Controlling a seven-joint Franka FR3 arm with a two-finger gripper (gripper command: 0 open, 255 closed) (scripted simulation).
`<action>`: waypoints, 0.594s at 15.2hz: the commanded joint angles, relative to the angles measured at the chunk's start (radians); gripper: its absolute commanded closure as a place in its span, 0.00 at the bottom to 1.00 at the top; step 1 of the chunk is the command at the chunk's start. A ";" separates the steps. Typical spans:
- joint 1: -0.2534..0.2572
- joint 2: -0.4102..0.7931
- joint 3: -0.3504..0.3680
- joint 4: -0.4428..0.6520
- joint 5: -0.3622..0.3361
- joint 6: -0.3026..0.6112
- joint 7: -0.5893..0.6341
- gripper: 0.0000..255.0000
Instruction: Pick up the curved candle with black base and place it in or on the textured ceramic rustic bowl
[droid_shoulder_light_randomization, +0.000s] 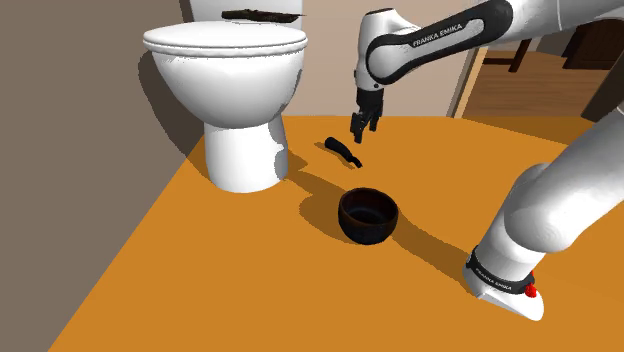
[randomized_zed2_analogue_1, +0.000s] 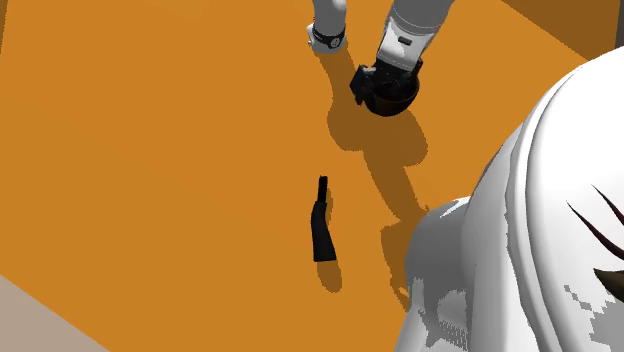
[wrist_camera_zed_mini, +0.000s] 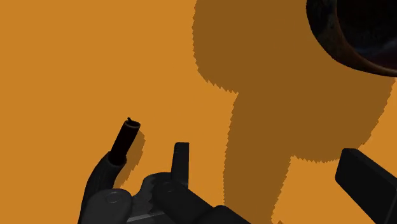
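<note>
The curved black candle (droid_shoulder_light_randomization: 342, 151) lies flat on the orange floor, just right of the toilet's foot. From above the candle (randomized_zed2_analogue_1: 320, 225) shows as a thin bent stick. My gripper (droid_shoulder_light_randomization: 365, 122) hangs well above the floor and to the candle's right, pointing down. In the wrist view the gripper (wrist_camera_zed_mini: 267, 156) is open with bare floor between its fingers. The candle (wrist_camera_zed_mini: 121, 146) lies outside the left finger, not touched. The dark round bowl (droid_shoulder_light_randomization: 367, 215) stands upright nearer the stand, apart from the candle. Its rim (wrist_camera_zed_mini: 324, 35) shows beyond the right finger.
A white toilet (droid_shoulder_light_randomization: 235, 90) stands at the shoulder view's left, close to the candle, with a dark object (droid_shoulder_light_randomization: 262, 15) on its lid. The toilet (randomized_zed2_analogue_1: 500, 250) looms at the second exterior view's right. The arm's base (droid_shoulder_light_randomization: 505, 285) stands at the lower right. A doorway (droid_shoulder_light_randomization: 530, 70) opens behind.
</note>
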 joint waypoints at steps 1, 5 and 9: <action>-0.015 0.061 -0.017 0.013 -0.009 0.052 -0.002 0.00; -0.038 0.199 -0.042 0.083 -0.016 0.127 0.000 0.00; -0.060 0.340 -0.066 0.170 -0.013 0.187 -0.001 0.00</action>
